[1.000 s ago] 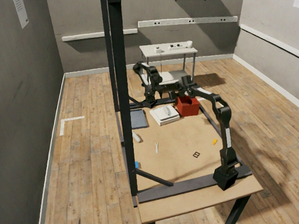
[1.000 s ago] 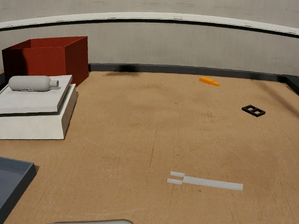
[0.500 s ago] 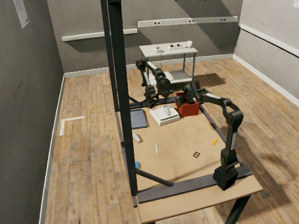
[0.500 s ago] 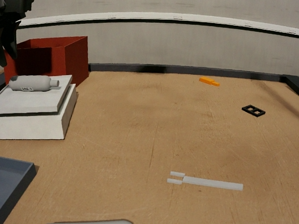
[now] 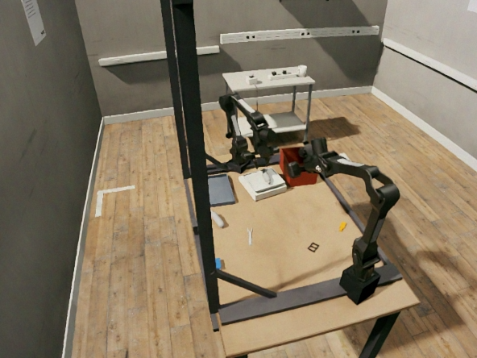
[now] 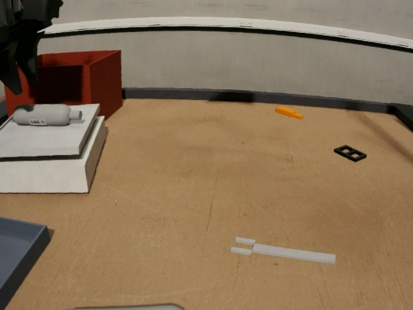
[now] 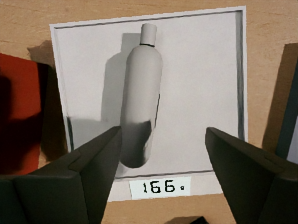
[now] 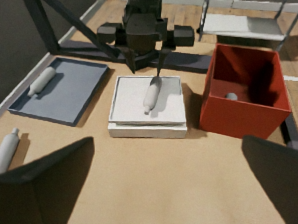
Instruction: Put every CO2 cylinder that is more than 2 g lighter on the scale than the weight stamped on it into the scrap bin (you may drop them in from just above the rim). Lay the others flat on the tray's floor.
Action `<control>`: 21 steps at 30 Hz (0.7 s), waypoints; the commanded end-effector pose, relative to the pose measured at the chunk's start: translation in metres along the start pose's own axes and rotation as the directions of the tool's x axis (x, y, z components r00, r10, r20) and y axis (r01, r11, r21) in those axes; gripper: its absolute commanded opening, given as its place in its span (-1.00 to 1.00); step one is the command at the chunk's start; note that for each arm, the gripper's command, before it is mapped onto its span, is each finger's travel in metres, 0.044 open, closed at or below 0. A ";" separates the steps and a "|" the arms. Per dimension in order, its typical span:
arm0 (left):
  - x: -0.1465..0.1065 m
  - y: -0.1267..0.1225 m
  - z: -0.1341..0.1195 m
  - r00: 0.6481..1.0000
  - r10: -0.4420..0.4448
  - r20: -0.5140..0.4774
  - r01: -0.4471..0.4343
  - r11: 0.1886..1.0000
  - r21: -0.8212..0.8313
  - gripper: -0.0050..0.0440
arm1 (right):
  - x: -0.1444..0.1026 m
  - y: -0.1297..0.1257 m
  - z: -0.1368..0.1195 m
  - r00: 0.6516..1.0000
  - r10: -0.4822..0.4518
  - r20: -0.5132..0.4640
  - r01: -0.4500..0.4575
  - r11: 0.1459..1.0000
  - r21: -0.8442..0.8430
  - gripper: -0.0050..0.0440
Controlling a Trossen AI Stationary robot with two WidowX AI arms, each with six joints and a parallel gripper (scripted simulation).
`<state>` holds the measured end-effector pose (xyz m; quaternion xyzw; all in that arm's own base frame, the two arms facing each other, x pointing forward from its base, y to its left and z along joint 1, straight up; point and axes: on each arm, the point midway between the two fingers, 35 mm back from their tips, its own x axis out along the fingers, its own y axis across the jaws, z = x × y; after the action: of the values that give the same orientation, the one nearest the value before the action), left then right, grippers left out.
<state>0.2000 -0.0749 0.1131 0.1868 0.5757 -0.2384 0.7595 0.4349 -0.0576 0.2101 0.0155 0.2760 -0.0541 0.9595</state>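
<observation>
A grey CO2 cylinder [image 5: 266,176] [image 6: 43,115] [image 7: 141,100] [image 8: 151,95] lies flat on the white scale [image 5: 258,193] [image 6: 45,171] [image 7: 200,75] [image 8: 130,100]. The scale's display [image 7: 160,187] reads 166. The cylinder's label in the exterior view is too blurred to read. My left gripper [image 5: 259,162] [image 6: 24,85] [image 7: 163,133] [image 8: 146,74] hangs just above the cylinder's base end, half open and empty. My right gripper [image 5: 295,168] [image 8: 167,142] is wide open and empty in front of the red scrap bin [image 5: 302,179] [image 6: 104,80] [image 8: 235,120]. The bin holds one cylinder [image 8: 231,96]. Another cylinder [image 8: 41,81] lies in the blue-grey tray [image 5: 221,190] [image 8: 75,95] [image 6: 17,241].
One more cylinder [image 5: 217,219] [image 8: 7,147] lies on the table in front of the tray. A white wrench [image 5: 250,235] [image 6: 282,252], an orange piece [image 5: 342,226] [image 6: 289,112] and a black buckle [image 5: 313,247] [image 6: 349,153] lie mid-table. A dark frame post [image 5: 193,121] stands at the table's side.
</observation>
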 end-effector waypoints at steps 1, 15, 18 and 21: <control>-0.004 0.003 0.010 1.000 0.008 -0.004 -0.008 1.000 0.018 0.23 | -0.011 -0.001 0.008 0.999 0.001 0.033 -0.001 1.000 -0.002 1.00; 0.015 0.013 0.043 0.978 0.001 -0.208 0.022 0.994 0.108 0.23 | -0.008 0.000 0.010 0.999 0.000 0.032 0.000 1.000 -0.001 1.00; 0.017 0.014 0.045 0.974 0.001 -0.225 0.025 0.993 0.116 0.23 | -0.008 0.000 0.010 0.999 0.000 0.032 0.000 1.000 -0.001 1.00; 0.018 0.014 0.046 0.973 0.001 -0.232 0.027 0.993 0.119 0.23 | -0.008 0.000 0.010 0.999 0.000 0.032 0.000 1.000 -0.001 1.00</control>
<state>0.2416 -0.0888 0.1031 0.2486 0.6484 -0.2525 0.6738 0.4335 -0.0574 0.2099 0.0154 0.2756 -0.0541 0.9596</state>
